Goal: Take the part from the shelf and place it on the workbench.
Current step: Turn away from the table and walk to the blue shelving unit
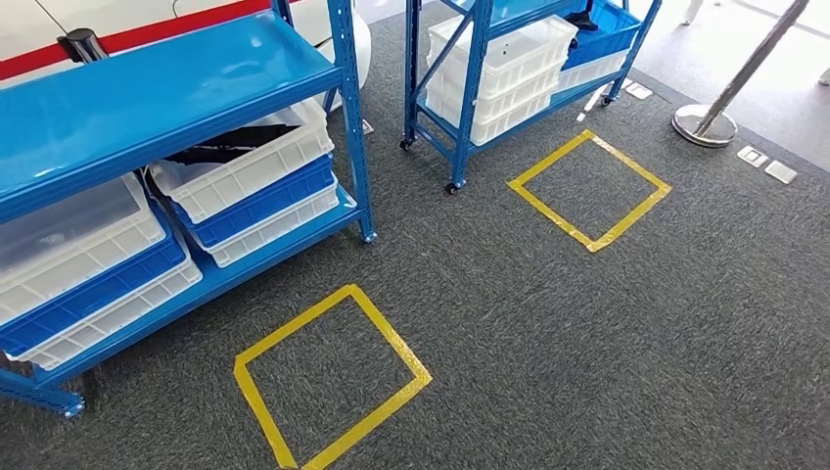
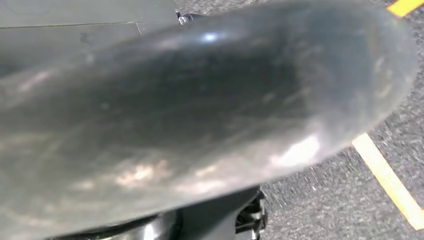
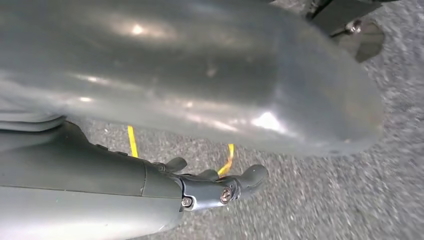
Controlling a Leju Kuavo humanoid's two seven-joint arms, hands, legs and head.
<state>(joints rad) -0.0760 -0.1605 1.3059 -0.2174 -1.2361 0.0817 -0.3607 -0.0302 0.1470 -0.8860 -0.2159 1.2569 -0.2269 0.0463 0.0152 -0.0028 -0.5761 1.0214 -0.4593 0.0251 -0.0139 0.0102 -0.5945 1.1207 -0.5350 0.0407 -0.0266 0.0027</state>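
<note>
— Where's the part?
— Can't pick it out; white and blue bins (image 1: 245,181) sit on the blue shelf (image 1: 147,98).
— The hands?
— Right hand (image 3: 220,187) hangs over carpet (image 1: 587,333), fingers loosely apart, empty. Left hand: can't tell.

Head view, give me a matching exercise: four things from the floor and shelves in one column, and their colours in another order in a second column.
Things:
1. Shelf frame
2. Tape square
3. Carpet
4. Stanchion base

Colours:
A. Yellow
B. Silver
C. Blue
D. Dark grey

Pairs: 1-C, 2-A, 3-D, 4-B
</note>
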